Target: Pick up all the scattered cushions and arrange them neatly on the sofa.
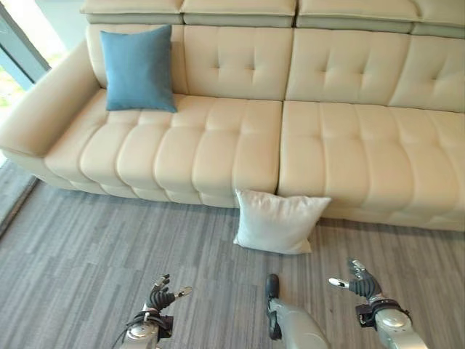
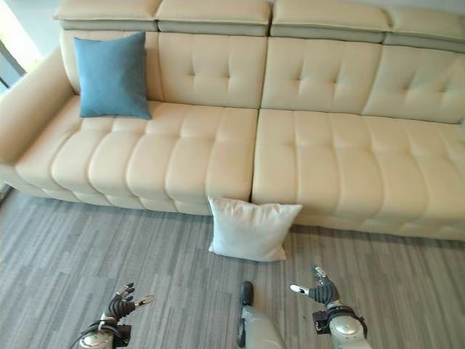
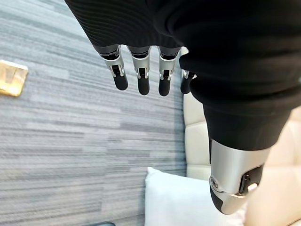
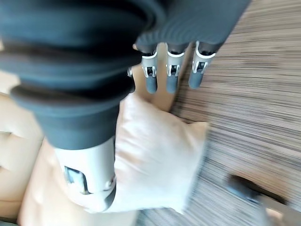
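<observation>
A white cushion (image 1: 278, 222) leans upright against the front of the cream sofa (image 1: 349, 153), standing on the grey floor below the seam between two seats. The same white cushion (image 4: 155, 155) shows past my right hand's fingers (image 4: 170, 77). A blue cushion (image 1: 138, 69) stands against the backrest at the sofa's left end. My left hand (image 1: 161, 294) hangs low at the lower left, open and empty. My right hand (image 1: 357, 283) hovers at the lower right, also open, a short way in front of the white cushion and to its right.
Grey striped carpet (image 1: 87, 240) covers the floor in front of the sofa. A window (image 1: 18, 43) runs along the far left. A small brass floor plate (image 3: 11, 77) sits in the carpet in the left wrist view.
</observation>
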